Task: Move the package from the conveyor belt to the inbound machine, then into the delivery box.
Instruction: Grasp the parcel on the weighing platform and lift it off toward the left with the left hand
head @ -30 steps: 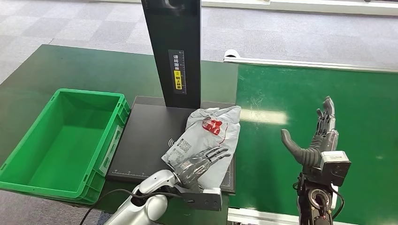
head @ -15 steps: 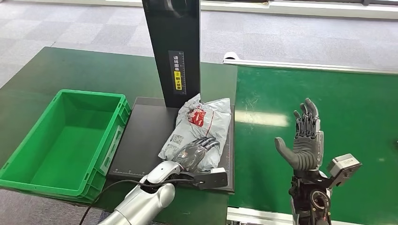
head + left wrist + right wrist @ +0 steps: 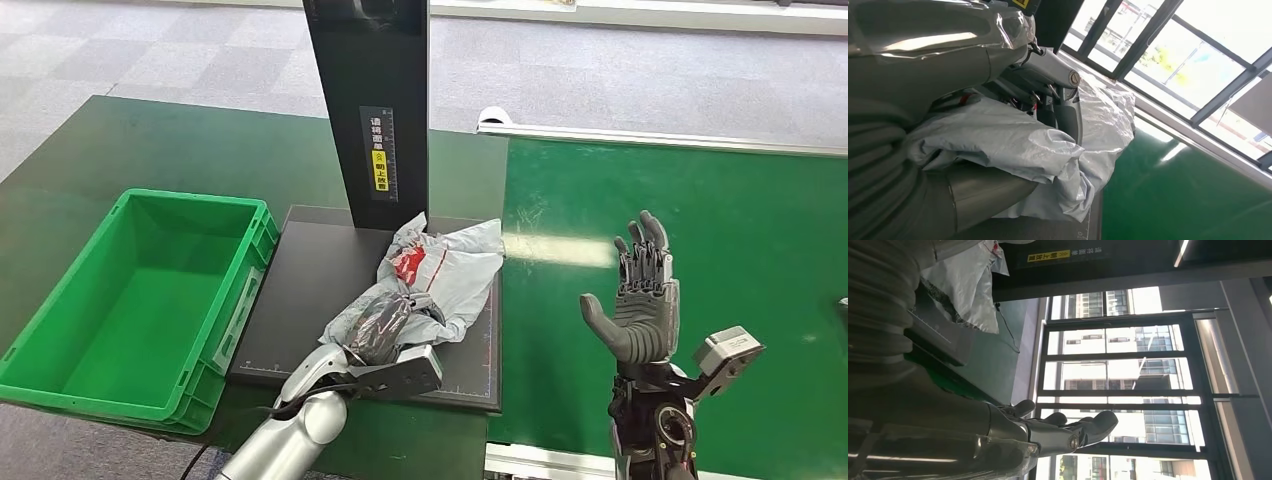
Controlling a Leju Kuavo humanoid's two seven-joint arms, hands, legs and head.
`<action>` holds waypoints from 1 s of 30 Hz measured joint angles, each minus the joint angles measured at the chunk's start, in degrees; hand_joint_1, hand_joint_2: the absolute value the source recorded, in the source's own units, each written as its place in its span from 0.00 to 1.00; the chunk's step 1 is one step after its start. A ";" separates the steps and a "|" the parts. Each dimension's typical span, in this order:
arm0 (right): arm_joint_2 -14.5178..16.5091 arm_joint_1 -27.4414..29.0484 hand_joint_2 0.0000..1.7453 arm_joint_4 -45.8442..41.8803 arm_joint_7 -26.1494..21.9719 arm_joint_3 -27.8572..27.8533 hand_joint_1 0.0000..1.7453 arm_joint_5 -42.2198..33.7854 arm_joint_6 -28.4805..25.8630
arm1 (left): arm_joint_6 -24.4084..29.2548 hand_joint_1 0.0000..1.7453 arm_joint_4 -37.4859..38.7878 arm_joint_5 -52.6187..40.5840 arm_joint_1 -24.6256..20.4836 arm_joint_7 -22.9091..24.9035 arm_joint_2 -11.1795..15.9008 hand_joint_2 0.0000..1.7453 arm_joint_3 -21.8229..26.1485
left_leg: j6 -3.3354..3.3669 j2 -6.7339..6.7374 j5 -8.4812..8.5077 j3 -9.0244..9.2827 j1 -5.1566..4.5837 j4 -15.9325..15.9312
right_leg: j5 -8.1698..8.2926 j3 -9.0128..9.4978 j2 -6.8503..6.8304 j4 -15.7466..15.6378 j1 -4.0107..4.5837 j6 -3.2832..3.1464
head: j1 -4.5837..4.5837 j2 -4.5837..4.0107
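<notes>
Gripping the bag [image 3: 440, 275] with the left hand [image 3: 385, 325] on the scanner plate [image 3: 310, 290]; bin [image 3: 60, 300] sits at 9 o'clock, long axis 1-to-7. Right hand [image 3: 640, 300] spread, holding nothing.

A dark green bench [image 3: 150, 140] stands on a grey tiled carpet floor [image 3: 620, 80]. Tall dark-framed windows [image 3: 1128, 375] look onto buildings, and a thin black cable [image 3: 1007, 325] trails across the bench.
</notes>
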 joint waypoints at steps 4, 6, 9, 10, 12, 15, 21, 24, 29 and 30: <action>0.07 -0.01 1.00 0.01 0.00 0.00 0.00 0.00 0.02 | 0.00 1.00 -0.80 -0.01 0.38 -0.01 0.06 1.00 0.29 | 0.00 0.00 0.00 -0.01 0.00 0.00 | 0.00 -0.01 0.00 0.00 0.00 0.00 | 0.00 0.00; 0.08 -0.03 1.00 0.03 0.00 0.00 0.00 0.00 0.02 | 0.00 1.00 -1.02 0.01 0.51 -0.01 0.10 1.00 0.33 | 0.00 0.00 0.00 -0.01 0.00 0.00 | 0.00 -0.01 0.00 0.00 0.00 0.00 | 0.00 0.01; 0.10 -0.05 1.00 0.07 0.00 0.00 0.00 0.00 0.02 | 0.00 1.00 -1.29 0.01 0.68 -0.01 0.18 1.00 0.35 | 0.00 0.00 0.00 -0.01 0.00 0.00 | 0.00 -0.02 0.00 0.00 0.00 0.00 | 0.00 0.01; 0.11 -0.06 1.00 0.07 0.00 0.00 0.00 0.00 0.02 | 0.00 1.00 -1.35 0.01 0.72 -0.01 0.20 1.00 0.36 | 0.00 0.00 0.00 -0.01 0.00 0.00 | 0.00 -0.02 0.00 0.00 0.00 0.00 | 0.00 0.00; 0.13 -0.08 1.00 0.07 0.00 0.00 0.00 0.00 0.02 | 0.00 1.00 -1.40 0.01 0.79 -0.01 0.20 1.00 0.37 | 0.00 0.00 0.00 -0.02 0.00 0.00 | 0.00 -0.02 0.00 0.00 0.00 0.00 | 0.00 -0.01; 0.14 -0.09 1.00 0.07 0.00 0.00 0.00 0.00 0.02 | 0.00 1.00 -1.44 0.01 0.84 -0.01 0.20 1.00 0.37 | 0.00 0.00 0.00 -0.02 0.00 0.00 | 0.00 -0.03 0.00 0.00 0.00 0.00 | 0.00 0.01; 0.14 -0.33 1.00 0.23 0.01 0.00 0.00 -0.41 0.11 | 1.01 1.00 -2.01 4.28 1.12 -2.46 0.20 1.00 1.08 | 0.00 0.00 0.00 -0.03 0.00 0.00 | 0.00 -0.04 0.00 0.00 0.00 0.00 | 0.00 0.00; 0.14 -0.91 1.00 0.68 0.11 0.05 0.00 -1.03 0.17 | 1.13 1.00 -3.91 9.61 1.77 -4.75 0.20 1.00 2.16 | 0.00 0.00 0.00 -0.03 0.00 0.00 | 0.00 -0.05 0.01 0.00 0.00 0.00 | 0.00 0.01; 0.14 -1.86 1.00 1.62 0.22 0.44 0.00 -2.13 -0.04 | 6.27 1.00 -8.90 18.74 3.43 -11.06 0.23 1.00 4.46 | 0.00 0.00 0.00 -0.08 0.00 0.00 | 0.00 -0.10 0.01 0.01 0.00 0.00 | 0.00 0.00; 0.14 -1.98 1.00 1.79 0.29 0.54 0.00 -2.51 -0.27 | 9.37 1.00 -10.92 20.07 3.89 -12.38 0.25 1.00 5.12 | 0.00 0.01 0.01 -0.10 0.01 0.00 | 0.00 -0.13 0.01 0.01 0.01 0.00 | 0.01 0.01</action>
